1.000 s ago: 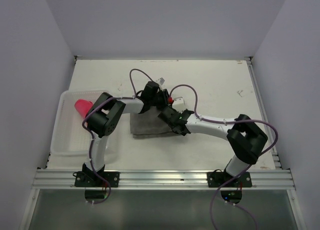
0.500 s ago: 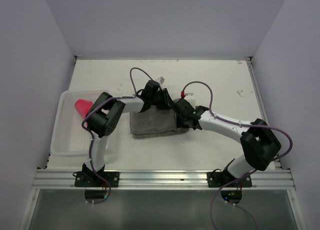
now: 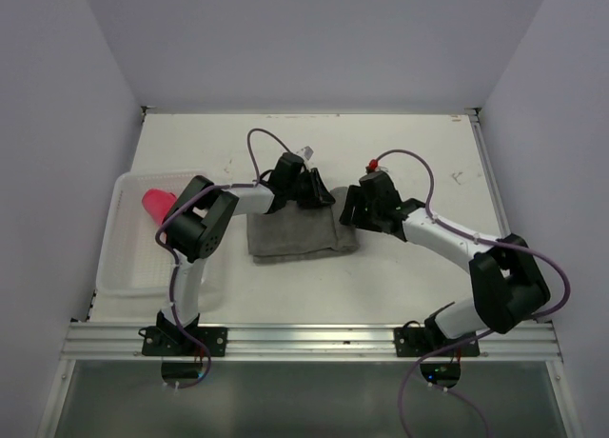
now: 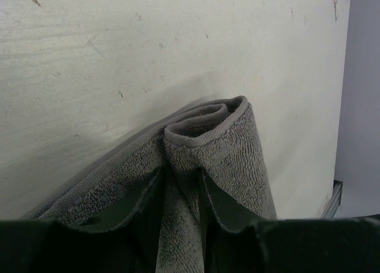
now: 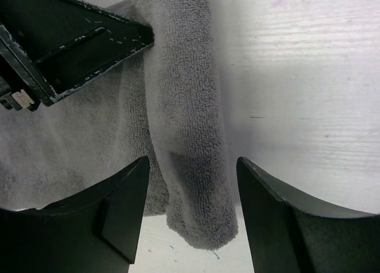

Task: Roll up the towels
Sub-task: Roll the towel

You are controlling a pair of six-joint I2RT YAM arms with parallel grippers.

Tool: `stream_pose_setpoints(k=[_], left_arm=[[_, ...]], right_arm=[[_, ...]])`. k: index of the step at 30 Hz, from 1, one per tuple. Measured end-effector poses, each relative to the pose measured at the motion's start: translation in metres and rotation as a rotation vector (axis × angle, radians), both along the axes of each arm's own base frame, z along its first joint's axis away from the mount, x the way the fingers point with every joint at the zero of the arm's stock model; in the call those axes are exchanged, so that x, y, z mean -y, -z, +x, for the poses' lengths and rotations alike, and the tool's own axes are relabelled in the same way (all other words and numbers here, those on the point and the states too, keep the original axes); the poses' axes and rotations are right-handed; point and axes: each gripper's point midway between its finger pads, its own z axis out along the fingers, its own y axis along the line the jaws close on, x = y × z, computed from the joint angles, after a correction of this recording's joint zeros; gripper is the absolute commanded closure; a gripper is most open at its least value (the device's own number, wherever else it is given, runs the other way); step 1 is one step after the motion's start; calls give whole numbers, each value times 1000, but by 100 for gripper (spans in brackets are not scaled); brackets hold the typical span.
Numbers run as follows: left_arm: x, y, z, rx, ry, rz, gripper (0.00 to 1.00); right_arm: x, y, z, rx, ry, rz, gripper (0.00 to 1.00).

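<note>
From above, I saw the grey towel (image 3: 297, 236) lying on the table (image 3: 419, 152) between the arms, and the pink towel (image 3: 157, 206) in the basket (image 3: 124, 271) at the left. The left gripper (image 3: 319, 195) sat at the grey towel's far edge, the right gripper (image 3: 348, 209) at its right edge. Through the left wrist camera, that gripper was clamped on the towel's rolled edge. Through the right wrist camera, the jaws stood apart, straddling the rolled right end without pinching it.
</note>
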Motion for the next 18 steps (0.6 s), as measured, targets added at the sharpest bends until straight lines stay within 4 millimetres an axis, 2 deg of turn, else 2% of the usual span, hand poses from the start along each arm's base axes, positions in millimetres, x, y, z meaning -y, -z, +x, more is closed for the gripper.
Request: stream_pose_setpoints(k=[5,10,14,15,17,18], left_arm=[[0,0,0,-2,1,3,67],[0,0,0,-2,2,6,67],[-1,0,0,0,3,8,67],[-1,0,0,-1,3,8,67],[-1,0,0,-1,3,8,67],[-1,0,0,-1,3,8,67]], right_arm=[[-10,12,4,-22,-25,30,39],[-8,25,2,-44,-26,13,41],[-7,32,2,-48,-34,2,53],[-7,33,3,-47,-36,1,64],[-7,34,5,-41,-43,-3,74],[-7,34,5,-38,-46,-5,83]])
